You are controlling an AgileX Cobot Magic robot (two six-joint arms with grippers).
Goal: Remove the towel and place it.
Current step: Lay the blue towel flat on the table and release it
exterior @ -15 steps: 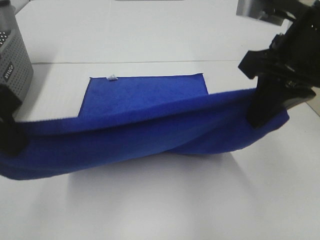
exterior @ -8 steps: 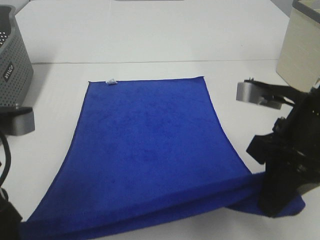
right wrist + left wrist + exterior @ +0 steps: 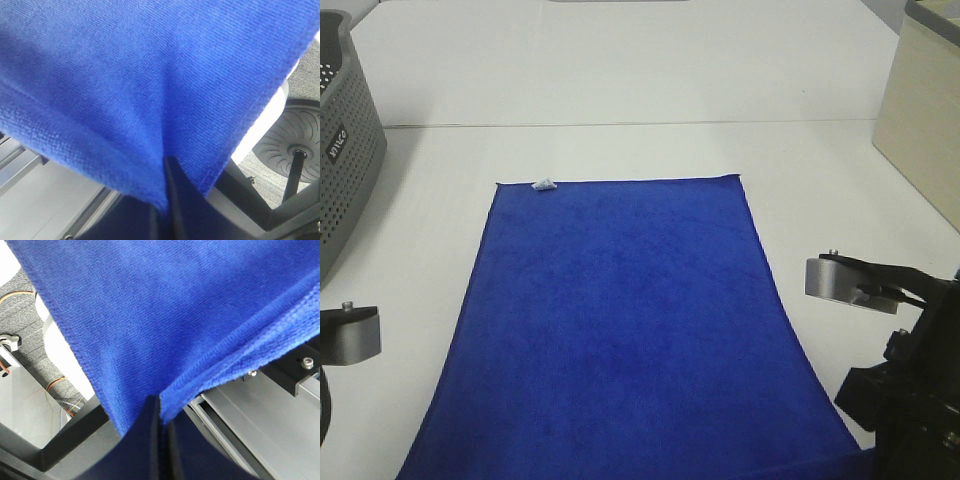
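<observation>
Towel position: we see the towel (image 3: 620, 320) spread blue and mostly flat on the table (image 3: 620, 80). Its far edge lies on the surface, with the white tag (image 3: 544, 183) at the far-left corner.
Long axis: it runs from the far edge straight back toward the robot. The near edge drops out of the bottom of the high view.
Towel vs pincers: the cloth stretches away from both pincers. Each holds 1 near corner, so neither arm is nearer than the other.
Left pincer (image 3: 159, 412): pressed together on the near-left corner, with a fold of cloth caught between the 2 black fingers and no gap showing.
Right pincer (image 3: 167, 170): likewise clamped, pinching the near-right corner, and the hem drapes past it.
Near edge: we judge it held up off the table, since both wrist views show frame and floor beneath the cloth.
Surroundings: grey basket (image 3: 345, 170) at far left and beige box (image 3: 920, 110) at far right, both well apart from the towel.
Step in hand: we judge the laying-out close to done. What remains is lowering the 2 near corners and letting go.
Risk: uneven release could drag 1 corner and skew the sheet.
</observation>
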